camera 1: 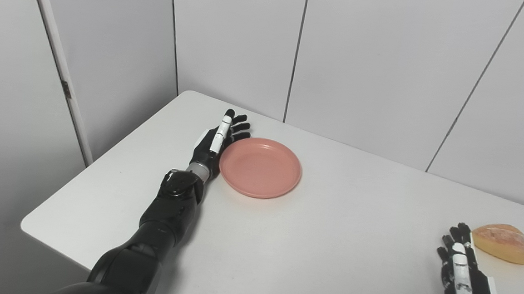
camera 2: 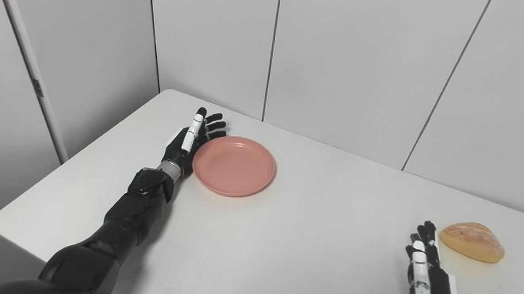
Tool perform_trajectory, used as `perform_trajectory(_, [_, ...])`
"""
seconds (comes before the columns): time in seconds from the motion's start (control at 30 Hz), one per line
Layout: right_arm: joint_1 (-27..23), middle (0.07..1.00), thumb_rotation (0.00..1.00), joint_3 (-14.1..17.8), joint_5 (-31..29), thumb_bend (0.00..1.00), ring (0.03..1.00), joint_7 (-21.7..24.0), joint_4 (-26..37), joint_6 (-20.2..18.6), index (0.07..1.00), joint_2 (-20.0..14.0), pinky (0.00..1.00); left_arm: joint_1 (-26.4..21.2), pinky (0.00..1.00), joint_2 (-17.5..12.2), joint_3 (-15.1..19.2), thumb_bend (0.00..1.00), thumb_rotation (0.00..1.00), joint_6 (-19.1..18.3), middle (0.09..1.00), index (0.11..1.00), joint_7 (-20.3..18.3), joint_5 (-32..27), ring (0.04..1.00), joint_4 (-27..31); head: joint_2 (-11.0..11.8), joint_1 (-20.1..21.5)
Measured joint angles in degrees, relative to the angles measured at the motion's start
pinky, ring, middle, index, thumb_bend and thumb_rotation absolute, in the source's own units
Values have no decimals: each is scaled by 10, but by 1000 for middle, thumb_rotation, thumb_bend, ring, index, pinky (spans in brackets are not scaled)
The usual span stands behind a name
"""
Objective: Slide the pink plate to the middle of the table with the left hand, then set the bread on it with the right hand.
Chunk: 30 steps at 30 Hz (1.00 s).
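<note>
A: Item one on your list, the table (camera 1: 338, 242)?

B: White top, set into a corner of grey panelled walls (camera 1: 385, 59). You have two loose entries on it: one plate, one bread.

A: Pink plate (camera 1: 260, 167), location?

B: Left-rear part of the table, flat, nothing in it. It sits left of the table's middle and well apart from the bread.

A: Your left hand (camera 1: 219, 140)?

B: Stretched out along the plate's left rim, on edge, fingers (camera 1: 240, 126) straight and a little spread, pointing toward the back wall. The palm side faces the plate and lies right against the rim; you cannot tell from either view whether it actually presses on it. It holds nothing.

A: Bread (camera 2: 472, 241)?

B: Golden, rounded loaf piece, lying on the table at the near right, close to the right edge of both views.

A: Right hand (camera 2: 424, 275)?

B: Low at the near right, thumb side up, fingers extended and apart, nothing held. Its fingertips (camera 2: 425, 229) point away from you and stop just beside the bread's left end, with a narrow strip of table showing between them.
</note>
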State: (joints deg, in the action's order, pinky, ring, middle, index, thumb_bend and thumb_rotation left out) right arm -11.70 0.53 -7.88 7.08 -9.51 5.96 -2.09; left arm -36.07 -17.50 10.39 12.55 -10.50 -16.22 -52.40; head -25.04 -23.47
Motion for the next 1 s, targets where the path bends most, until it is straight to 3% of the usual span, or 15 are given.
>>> perform_trajectory(0.4, [-12,1000,829,-3,12,593,1000,-1,-18,29,1000,2,1000,25,907,7,-17,678,1000,-34,855,823,-43,-1,842,59,-37,59])
perform_trajectory(0.5, [-13,1000,832,-4,17,623,1000,-4,-18,29,1000,7,1000,29,887,11,-20,667,1000,-45,845,819,-45,-1,840,70,-46,78])
perform_trajectory(0.73, [-8,1000,825,-15,44,593,1000,-29,-8,26,1000,30,1000,33,866,19,-29,674,1000,-49,842,814,-60,-1,827,77,-69,139])
perform_trajectory(1.0, [-4,1000,811,-21,57,636,1000,-47,2,1,1000,47,1000,38,885,22,-36,658,1000,-66,851,829,-75,-1,832,94,-86,190])
